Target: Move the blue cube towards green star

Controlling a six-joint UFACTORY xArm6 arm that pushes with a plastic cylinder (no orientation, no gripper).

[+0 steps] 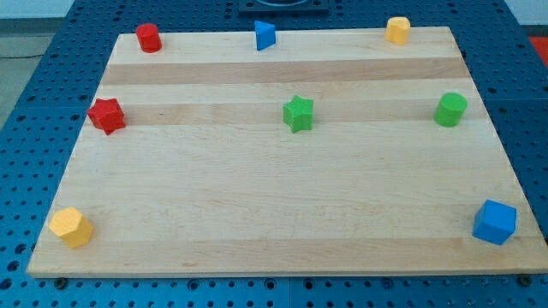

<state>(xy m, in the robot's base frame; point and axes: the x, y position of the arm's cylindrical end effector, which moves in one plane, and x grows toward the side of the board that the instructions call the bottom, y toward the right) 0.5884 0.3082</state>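
The blue cube [495,222] sits at the board's bottom right corner. The green star [298,112] lies near the middle of the board, up and to the left of the cube, far from it. My tip and the rod do not show in this view.
A wooden board [274,197] lies on a blue pegboard table. On it are a red cylinder [149,38] at top left, a blue triangular block [265,35] at top middle, a yellow block [397,30] at top right, a red star [107,115] at left, a green cylinder [450,109] at right, and a yellow block [70,227] at bottom left.
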